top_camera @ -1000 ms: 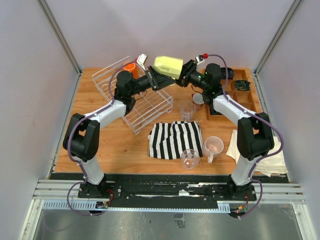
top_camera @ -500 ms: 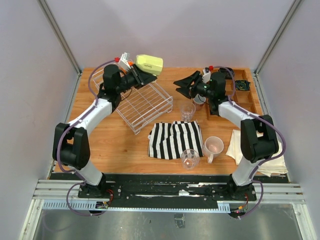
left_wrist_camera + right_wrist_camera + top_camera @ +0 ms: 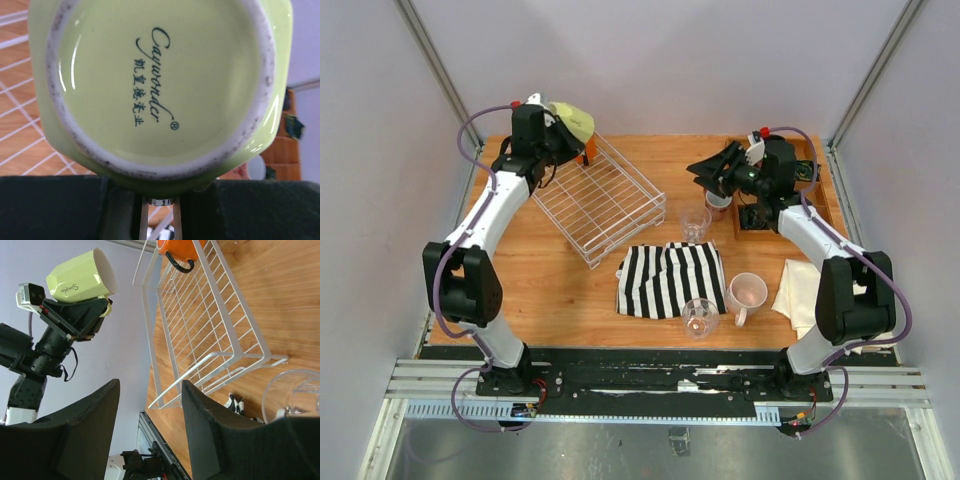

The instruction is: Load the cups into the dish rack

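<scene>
My left gripper [image 3: 560, 133] is shut on the yellow-green mug [image 3: 575, 120] and holds it in the air over the far left corner of the white wire dish rack [image 3: 605, 205]. The mug's base [image 3: 160, 85] fills the left wrist view. The orange mug [image 3: 586, 151] lies in the rack's far corner. My right gripper [image 3: 705, 172] is open and empty, above the small dusty-pink mug [image 3: 718, 203] and a clear tumbler [image 3: 696, 222]. The right wrist view shows the yellow-green mug [image 3: 80, 277], the orange mug [image 3: 180, 247], the rack [image 3: 200, 325] and the tumbler [image 3: 295, 395].
A striped cloth [image 3: 670, 278] lies in the middle. A second tumbler [image 3: 700, 317] and the pale pink mug [image 3: 747, 293] stand at its front right. A wooden compartment tray [image 3: 790, 190] is at the back right, and a white cloth [image 3: 815, 295] lies at the right edge.
The left arm swung left with the yellow-green mug, from the table's far middle to over the rack's far left corner. The right gripper came off the mug and drew back right, open.
</scene>
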`<state>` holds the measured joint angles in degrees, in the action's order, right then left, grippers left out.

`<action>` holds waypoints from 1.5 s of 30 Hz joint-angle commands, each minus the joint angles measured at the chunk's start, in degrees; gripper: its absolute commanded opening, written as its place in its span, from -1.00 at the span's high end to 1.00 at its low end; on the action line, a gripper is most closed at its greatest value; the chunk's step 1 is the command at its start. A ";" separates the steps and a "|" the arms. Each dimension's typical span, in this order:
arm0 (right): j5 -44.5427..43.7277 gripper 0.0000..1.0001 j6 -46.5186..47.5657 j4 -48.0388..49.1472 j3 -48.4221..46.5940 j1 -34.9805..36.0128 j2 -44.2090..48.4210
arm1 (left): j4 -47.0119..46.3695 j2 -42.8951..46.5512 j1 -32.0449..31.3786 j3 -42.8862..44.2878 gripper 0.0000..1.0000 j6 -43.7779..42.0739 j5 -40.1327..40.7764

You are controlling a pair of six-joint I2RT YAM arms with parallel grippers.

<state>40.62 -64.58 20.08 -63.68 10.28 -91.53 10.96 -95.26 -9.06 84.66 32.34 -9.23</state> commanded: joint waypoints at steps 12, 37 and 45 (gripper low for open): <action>1.70 -0.06 5.52 -5.66 0.13 -4.48 2.25 | 12.47 -10.31 0.36 10.30 0.99 -10.08 21.81; 1.69 -0.07 7.05 -9.55 -0.93 -5.98 1.85 | 15.30 -25.03 2.90 19.09 0.99 -14.13 26.64; 1.40 -0.07 8.30 -11.73 -1.31 -5.98 1.88 | 13.09 -27.54 3.64 20.05 0.99 -14.98 26.06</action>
<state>41.87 -58.17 9.98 -63.68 5.13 -90.91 29.89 -121.75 -6.33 102.41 18.26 15.84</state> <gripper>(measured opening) 0.535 0.217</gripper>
